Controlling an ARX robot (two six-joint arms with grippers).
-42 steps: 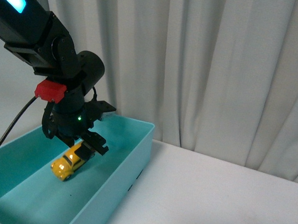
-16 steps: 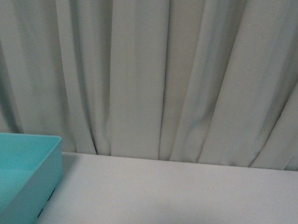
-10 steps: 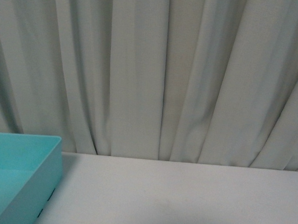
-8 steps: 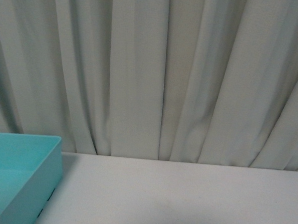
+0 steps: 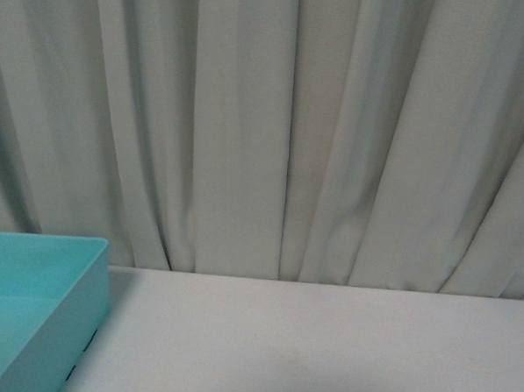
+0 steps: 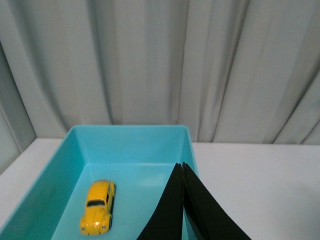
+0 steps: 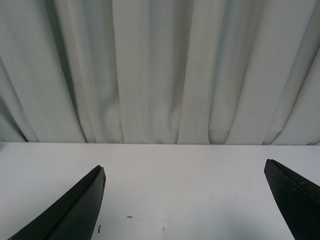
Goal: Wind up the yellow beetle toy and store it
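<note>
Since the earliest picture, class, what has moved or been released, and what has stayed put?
The left gripper has let go of the yellow beetle toy, which now lies free on the floor of the teal bin, and the arm has left the front view. That view has also shifted, so only a corner of the bin shows. The curtain and table are unchanged.

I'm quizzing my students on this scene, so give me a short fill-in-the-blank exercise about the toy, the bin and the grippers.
1. The beetle toy lies inside the ____ bin.
2. The toy's colour is ____.
3. The left gripper's fingers are ____ together.
4. The right gripper's fingers are spread ____ over the white table.

Missing words: turquoise; yellow; shut; open
</note>
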